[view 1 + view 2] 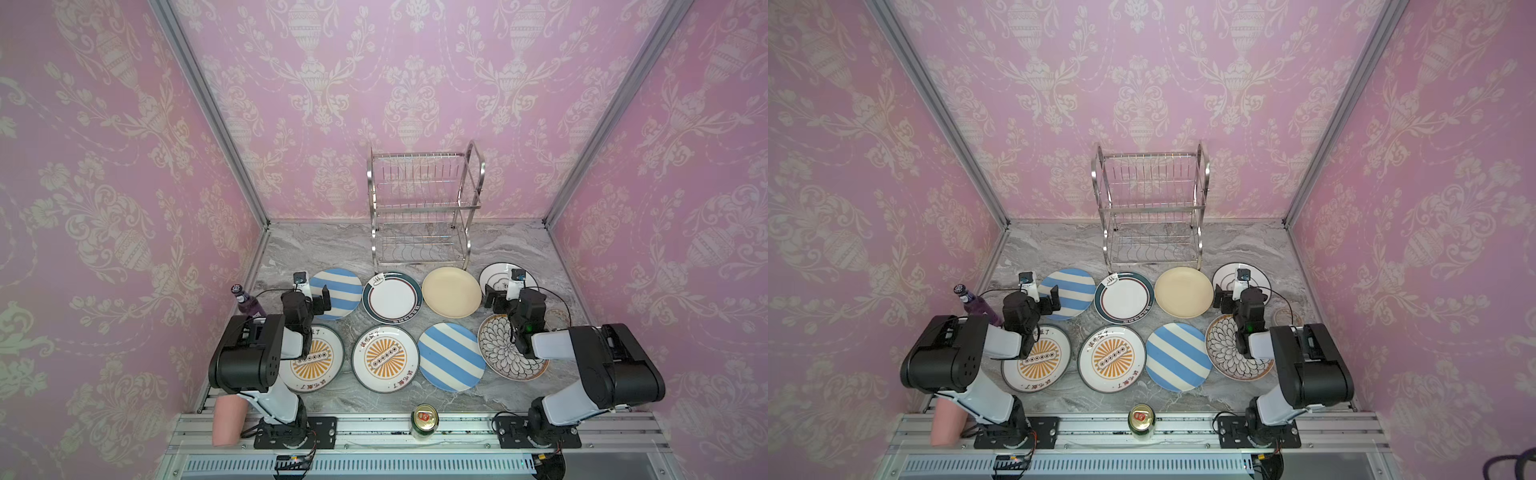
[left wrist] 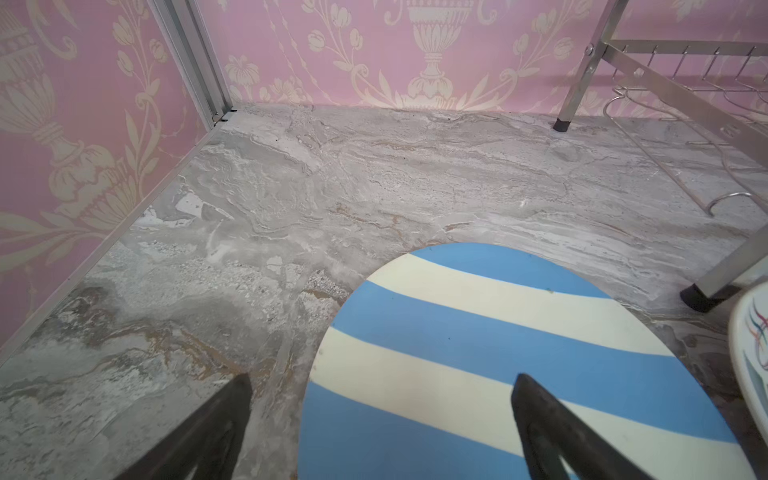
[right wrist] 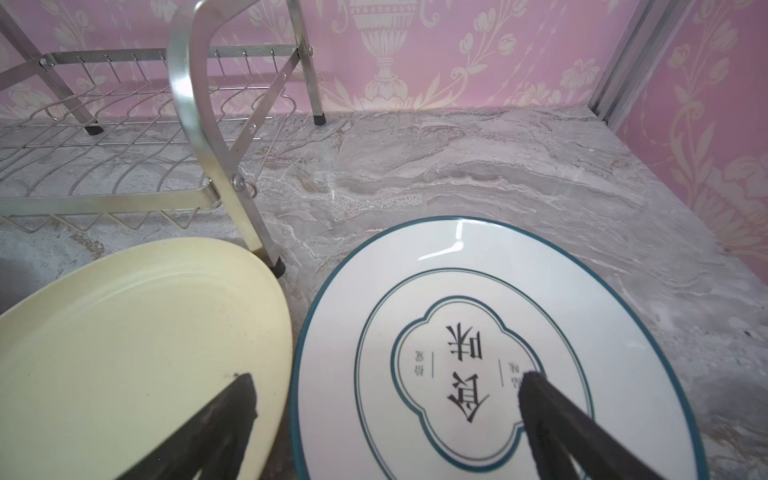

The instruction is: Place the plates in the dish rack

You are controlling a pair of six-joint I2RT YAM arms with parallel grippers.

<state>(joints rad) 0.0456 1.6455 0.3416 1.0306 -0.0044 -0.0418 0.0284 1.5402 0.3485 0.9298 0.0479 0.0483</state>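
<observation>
The dish rack (image 1: 424, 208), a shiny two-tier wire frame, stands at the back of the marble table with nothing on its shelves. Several plates lie flat in two rows before it. My left gripper (image 1: 322, 299) is open over the near edge of the back blue-striped plate (image 2: 498, 332); one finger is above marble, the other above the plate. My right gripper (image 1: 496, 301) is open and straddles the gap between the cream plate (image 3: 137, 340) and the black-lined white plate (image 3: 478, 332). A dark-green-rimmed plate (image 1: 392, 298) lies between them. Neither gripper holds anything.
The front row holds two orange sunburst plates (image 1: 384, 359), another blue-striped plate (image 1: 451, 357) and a black floral plate (image 1: 503, 353). A purple bottle (image 1: 245, 301) stands by the left arm. A pink cup (image 1: 227, 419) and a can (image 1: 424, 420) sit at the front rail.
</observation>
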